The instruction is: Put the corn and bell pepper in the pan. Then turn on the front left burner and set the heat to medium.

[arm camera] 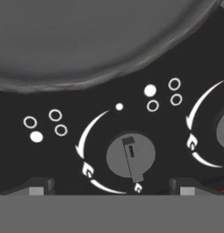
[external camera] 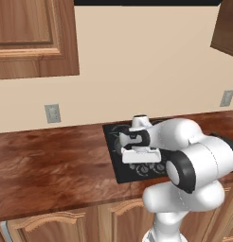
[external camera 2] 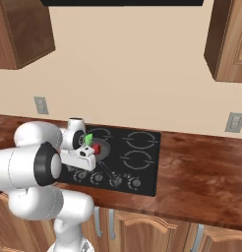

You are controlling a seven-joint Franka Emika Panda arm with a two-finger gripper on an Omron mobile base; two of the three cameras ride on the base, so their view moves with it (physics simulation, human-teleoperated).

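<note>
While wide open and empty, claw (arm camera: 112, 190) above one knob (arm camera: 131, 157); one corn (external camera 2: 88, 138), one bell pepper (external camera 2: 97, 147).

Glossy white arm (external camera: 194, 160) of rounded, bulbous segments, black rings at the joints; boxy white hand; two small dark fingertips (arm camera: 37, 186) with grey pads.

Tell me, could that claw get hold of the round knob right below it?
Probably yes. In the hand view the gripper is open, its fingertips standing either side of the knob with nothing between. The pan sits beyond the knob, clear of it.
</note>
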